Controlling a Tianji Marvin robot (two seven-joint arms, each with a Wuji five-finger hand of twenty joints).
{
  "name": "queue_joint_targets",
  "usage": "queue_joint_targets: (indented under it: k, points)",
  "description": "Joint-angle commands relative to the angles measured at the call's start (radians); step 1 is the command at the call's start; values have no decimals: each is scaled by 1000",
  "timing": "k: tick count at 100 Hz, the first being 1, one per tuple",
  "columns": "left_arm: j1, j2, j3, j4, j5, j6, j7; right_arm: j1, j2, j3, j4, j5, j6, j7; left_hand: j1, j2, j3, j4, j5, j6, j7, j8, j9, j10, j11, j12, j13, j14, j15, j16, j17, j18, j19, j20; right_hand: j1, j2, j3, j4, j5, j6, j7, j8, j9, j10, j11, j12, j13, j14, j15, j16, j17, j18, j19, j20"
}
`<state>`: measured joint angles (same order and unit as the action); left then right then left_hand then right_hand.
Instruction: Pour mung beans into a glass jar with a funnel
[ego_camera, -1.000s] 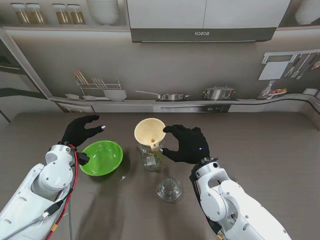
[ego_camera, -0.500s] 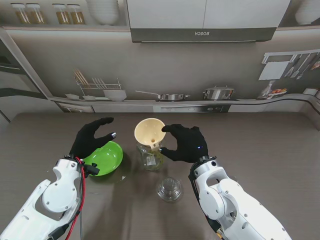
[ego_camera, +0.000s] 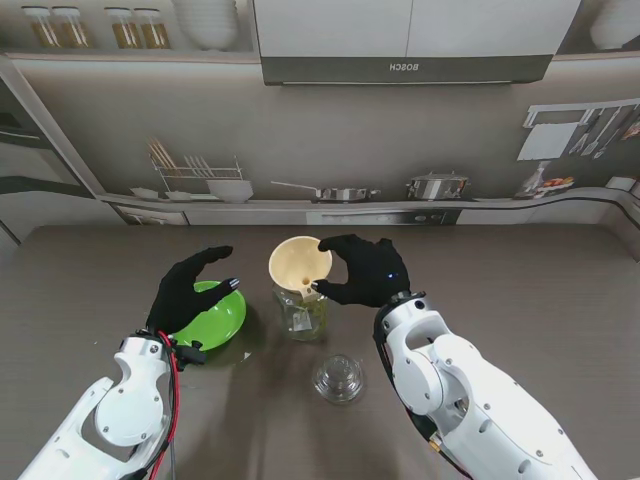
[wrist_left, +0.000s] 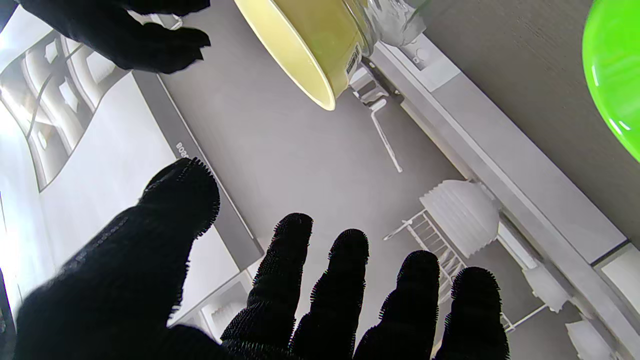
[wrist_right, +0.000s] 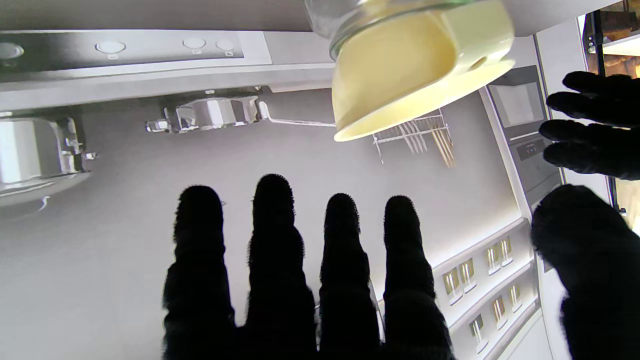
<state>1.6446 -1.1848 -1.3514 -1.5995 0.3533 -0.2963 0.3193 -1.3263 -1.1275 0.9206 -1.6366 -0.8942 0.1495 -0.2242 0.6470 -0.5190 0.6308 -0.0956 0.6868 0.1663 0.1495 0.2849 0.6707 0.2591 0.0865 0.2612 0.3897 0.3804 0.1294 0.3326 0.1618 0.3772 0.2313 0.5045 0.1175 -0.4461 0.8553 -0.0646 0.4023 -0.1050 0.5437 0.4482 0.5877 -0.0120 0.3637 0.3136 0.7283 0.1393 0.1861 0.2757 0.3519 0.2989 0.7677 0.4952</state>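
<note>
A cream funnel (ego_camera: 299, 265) sits tilted in the mouth of a small glass jar (ego_camera: 303, 316) at mid-table, and a greenish tint shows inside the glass. To its left lies a bright green bowl (ego_camera: 214, 318). My left hand (ego_camera: 188, 291) hovers open over the bowl's left side, fingers spread. My right hand (ego_camera: 363, 271) is open right beside the funnel, fingertips by its rim. In the right wrist view the funnel (wrist_right: 415, 75) stands apart from my spread fingers (wrist_right: 272, 250). The left wrist view shows the funnel (wrist_left: 300, 45) and the bowl's edge (wrist_left: 615, 75).
A clear glass lid (ego_camera: 338, 379) lies on the table nearer to me than the jar. A small white speck (ego_camera: 246, 356) sits by the bowl. The grey table (ego_camera: 520, 300) ends at a printed kitchen backdrop behind.
My left hand has swung right and come over the green bowl. My right hand has shifted left and farther from me, closing in on the funnel's rim.
</note>
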Motion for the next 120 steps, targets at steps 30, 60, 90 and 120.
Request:
queue_joint_targets:
  k: [30, 60, 90, 120]
  points:
    - [38, 1, -20, -42, 41, -10, -18, 229, -21, -95, 137, 86, 68, 134, 13, 41, -22, 26, -5, -34, -7, 6, -16, -37, -4, -11, -3, -30, -13, -13, -10, -42, -43, 4, -22, 17, 15, 26, -17, 27, 41, 2, 5, 22, 31, 11, 36, 37, 21, 19, 28, 5, 54, 14]
    - [42, 3, -23, -44, 42, -19, -24, 396, -33, -204, 263, 133, 104, 220, 14, 47, -29, 27, -1, -37, -5, 7, -9, -34, -2, -11, -1, -29, -13, -13, -12, -42, -46, 0, -17, 4, 8, 24, -26, 42, 72, 12, 20, 23, 69, 41, 74, 36, 57, 45, 62, -1, 97, 34]
    - [44, 4, -26, -42, 44, -31, -27, 520, -60, -326, 406, 220, 86, 276, 16, 50, -35, 29, 0, -36, -5, 8, -5, -31, -2, -10, 0, -28, -14, -13, -13, -43, -47, -1, -20, 6, -6, 26, -39, 51, 80, 12, 40, 18, 86, 61, 102, 38, 78, 63, 92, -2, 128, 50]
    - [50, 6, -28, -50, 41, -26, -38, 586, -98, -407, 502, 291, 75, 281, 17, 58, -41, 29, 4, -34, -3, 9, 3, -29, 0, -8, 2, -27, -13, -13, -15, -43, -48, -3, 9, -34, 13, 28, -5, 98, 161, 37, 119, 9, 197, 160, 215, 13, 188, 142, 169, -20, 220, 95]
